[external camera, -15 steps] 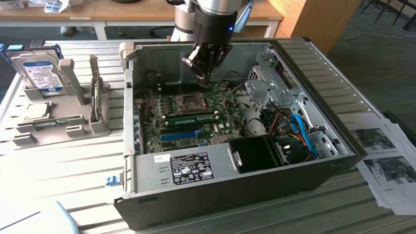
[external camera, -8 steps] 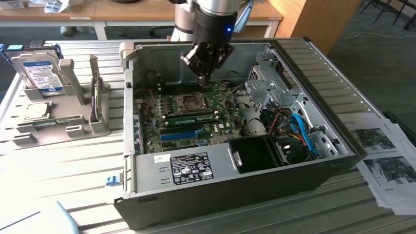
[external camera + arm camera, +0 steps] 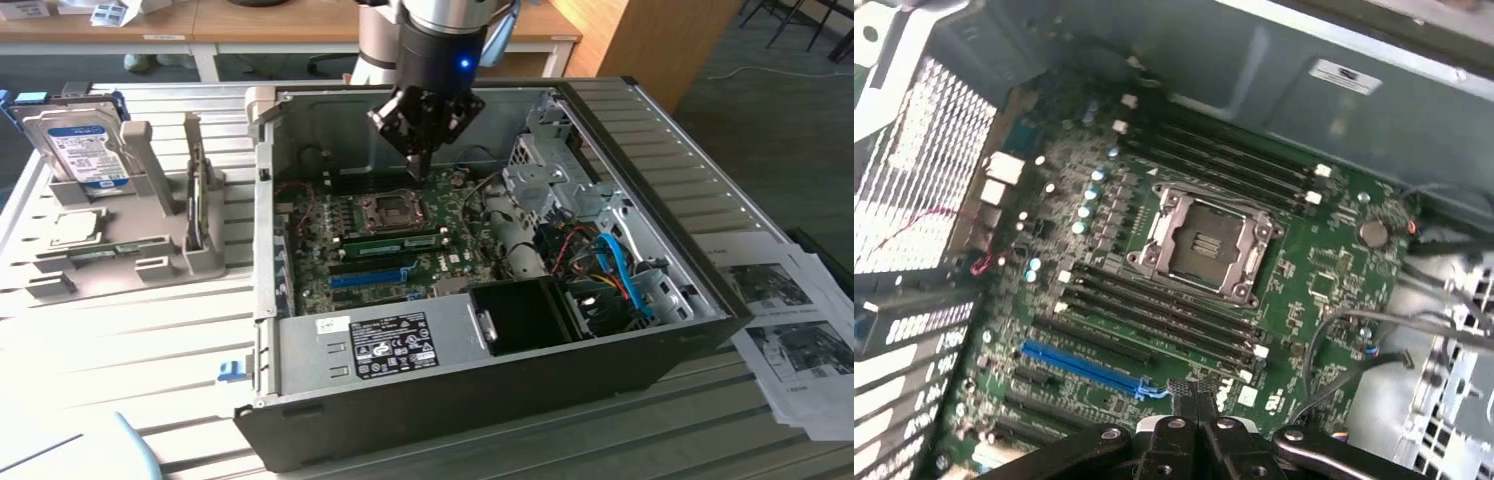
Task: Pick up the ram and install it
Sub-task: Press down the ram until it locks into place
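ram seated in the board, gripper above it with its fingers pressed together on nothing.

nearest you, the open computer case [image 3: 467, 400]; inside, the ram [image 3: 396, 241] stands upright in a slot just beside the cpu socket [image 3: 395, 207], long axis running toward the exterior view's left and right; beyond, your gripper [image 3: 418, 170] hangs.

Pincer [image 3: 1194, 400] linkage cut off by frame edge.

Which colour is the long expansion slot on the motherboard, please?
Bright blue. The slot shows best in the wrist view, beside black slots on the green motherboard.
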Controlling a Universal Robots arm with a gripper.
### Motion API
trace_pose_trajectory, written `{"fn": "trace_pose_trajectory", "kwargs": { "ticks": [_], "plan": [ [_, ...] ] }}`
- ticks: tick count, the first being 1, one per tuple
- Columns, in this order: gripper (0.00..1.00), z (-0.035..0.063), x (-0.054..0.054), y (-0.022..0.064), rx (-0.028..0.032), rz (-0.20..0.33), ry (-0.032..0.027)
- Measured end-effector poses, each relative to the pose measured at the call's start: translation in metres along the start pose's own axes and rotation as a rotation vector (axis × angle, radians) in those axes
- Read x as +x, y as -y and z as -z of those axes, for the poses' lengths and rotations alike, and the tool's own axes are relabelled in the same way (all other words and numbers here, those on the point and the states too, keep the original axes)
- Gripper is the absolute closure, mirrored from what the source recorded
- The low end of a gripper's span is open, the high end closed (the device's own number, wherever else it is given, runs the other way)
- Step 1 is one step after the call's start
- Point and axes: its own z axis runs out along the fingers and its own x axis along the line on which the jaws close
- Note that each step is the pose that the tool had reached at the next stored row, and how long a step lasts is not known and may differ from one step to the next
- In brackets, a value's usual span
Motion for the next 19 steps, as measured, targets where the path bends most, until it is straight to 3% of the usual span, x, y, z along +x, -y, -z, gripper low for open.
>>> {"fn": "trace_pose_trajectory", "kwargs": {
  "ticks": [15, 19],
  "plan": [
    [0.91, -0.0025, -0.0001, 0.0001, -0.0045, -0.272, 0.01],
    [0.91, -0.0026, -0.0001, 0.0001, -0.0049, -0.291, 0.0108]
  ]
}}
